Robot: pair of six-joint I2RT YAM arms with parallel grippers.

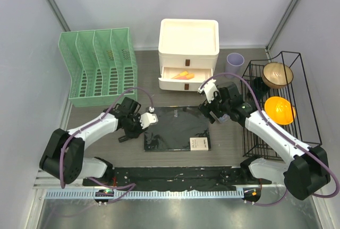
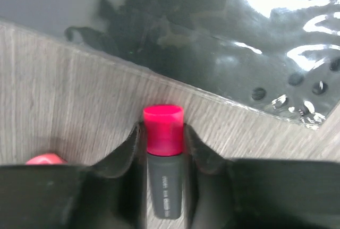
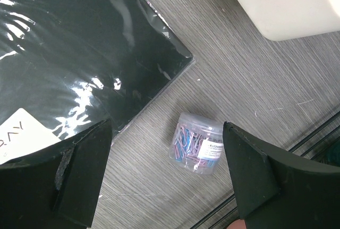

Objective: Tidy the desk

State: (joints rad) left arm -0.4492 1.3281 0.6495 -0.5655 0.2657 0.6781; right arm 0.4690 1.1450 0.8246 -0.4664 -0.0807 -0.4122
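Note:
The desk (image 1: pixel 175 99) is dark wood-grain. My left gripper (image 1: pixel 137 126) is left of the black notebook (image 1: pixel 178 128). In the left wrist view it (image 2: pixel 163 136) is shut on a marker (image 2: pixel 163 149) with a pink cap and dark grey body, low over the desk near the notebook's edge (image 2: pixel 212 37). My right gripper (image 1: pixel 210 113) is at the notebook's far right corner. In the right wrist view it (image 3: pixel 167 133) is open above a clear jar of coloured paper clips (image 3: pixel 196 144) lying on its side on the desk (image 3: pixel 255 80). The jar is partly hidden in the top view.
A green file rack (image 1: pixel 101 67) stands at the back left. A white drawer unit (image 1: pixel 188 43) has its lower drawer open with orange items. A purple cup (image 1: pixel 235 60) stands beside it. A black wire rack (image 1: pixel 281 101) holds a bowl and an orange bowl. Another pink object (image 2: pixel 45 159) lies by my left fingers.

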